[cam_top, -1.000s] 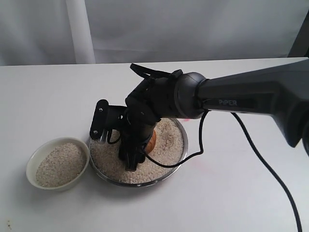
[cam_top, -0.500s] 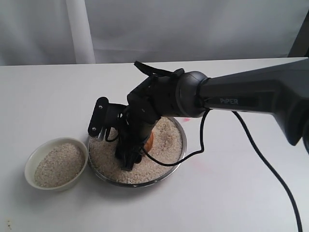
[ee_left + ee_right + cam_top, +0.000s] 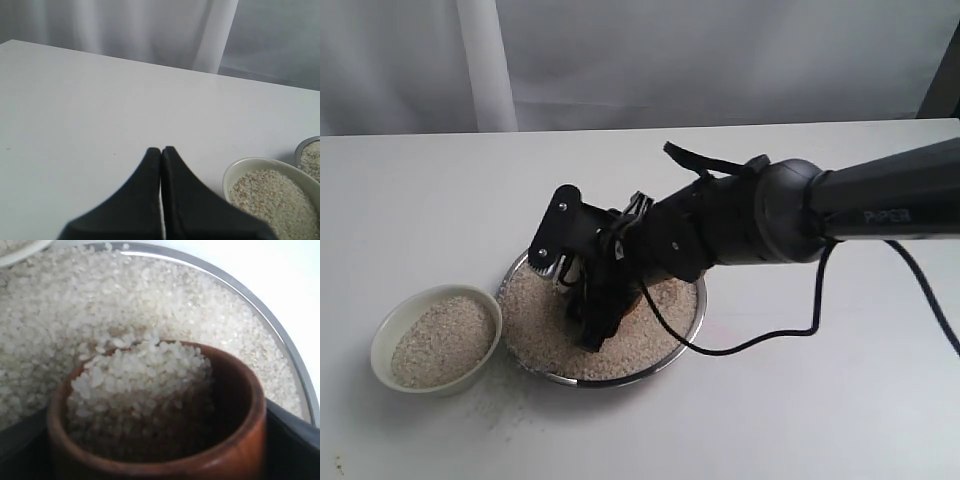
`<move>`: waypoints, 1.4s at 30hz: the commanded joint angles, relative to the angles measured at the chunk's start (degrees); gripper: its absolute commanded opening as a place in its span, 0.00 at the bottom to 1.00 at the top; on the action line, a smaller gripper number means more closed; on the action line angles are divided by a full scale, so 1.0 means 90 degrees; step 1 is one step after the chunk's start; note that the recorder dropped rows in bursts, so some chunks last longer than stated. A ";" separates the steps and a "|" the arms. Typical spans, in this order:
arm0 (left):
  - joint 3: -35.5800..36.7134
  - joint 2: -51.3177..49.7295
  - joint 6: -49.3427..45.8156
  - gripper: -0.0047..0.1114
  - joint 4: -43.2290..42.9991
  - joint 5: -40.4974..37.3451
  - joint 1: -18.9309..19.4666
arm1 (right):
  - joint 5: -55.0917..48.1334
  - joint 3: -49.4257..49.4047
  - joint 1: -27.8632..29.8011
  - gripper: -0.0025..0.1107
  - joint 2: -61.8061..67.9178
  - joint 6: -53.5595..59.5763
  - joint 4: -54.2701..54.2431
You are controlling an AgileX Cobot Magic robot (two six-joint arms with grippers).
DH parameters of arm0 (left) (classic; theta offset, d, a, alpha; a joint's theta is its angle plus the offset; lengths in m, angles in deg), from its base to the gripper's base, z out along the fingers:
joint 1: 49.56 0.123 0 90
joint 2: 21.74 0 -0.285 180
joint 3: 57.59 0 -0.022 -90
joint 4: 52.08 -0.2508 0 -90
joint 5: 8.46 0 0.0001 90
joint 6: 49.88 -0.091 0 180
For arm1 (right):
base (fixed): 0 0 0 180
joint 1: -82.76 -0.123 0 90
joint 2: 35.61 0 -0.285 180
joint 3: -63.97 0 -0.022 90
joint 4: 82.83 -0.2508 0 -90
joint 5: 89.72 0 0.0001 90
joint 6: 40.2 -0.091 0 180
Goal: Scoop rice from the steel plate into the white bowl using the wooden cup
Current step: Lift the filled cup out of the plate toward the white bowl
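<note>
The steel plate (image 3: 692, 322) sits mid-table, covered with rice (image 3: 545, 330). My right gripper (image 3: 597, 322) reaches low into it, tilted toward the white bowl (image 3: 388, 330), which stands just left of the plate and holds rice. In the exterior view the arm hides the wooden cup. Up close, the right gripper (image 3: 160, 452) is shut on the wooden cup (image 3: 240, 450), a dark finger (image 3: 287, 427) on each side. The cup lies tipped, mouth in the plate's rice (image 3: 75, 305), with grains heaped inside. My left gripper (image 3: 161, 151) hangs shut and empty beside the bowl (image 3: 235, 172).
A black cable (image 3: 770, 340) loops from the right arm down over the table right of the plate. A few loose grains (image 3: 480, 400) lie in front of the bowl. White curtain backs the table. The plate's rim (image 3: 307, 147) shows past the bowl.
The right arm has rolled at the wrist, tipping the gripper and cup in the plate's rice. Bowl and plate stay where they were.
</note>
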 commanded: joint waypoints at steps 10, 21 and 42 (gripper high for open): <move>-0.0009 -0.0002 0.0010 0.04 0.0037 0.0039 -0.0041 | 0.3142 -0.1573 0.0316 0.02 -0.0731 -0.0702 -0.0584; -0.0009 -0.0002 0.0010 0.04 0.0037 0.0039 -0.0041 | 0.4960 -0.2197 0.0316 0.02 -0.0987 -0.3068 0.0326; -0.0009 -0.0002 0.0010 0.04 0.0037 0.0039 -0.0041 | 0.0906 -0.0179 -0.0254 0.02 -0.1233 -0.2764 0.2111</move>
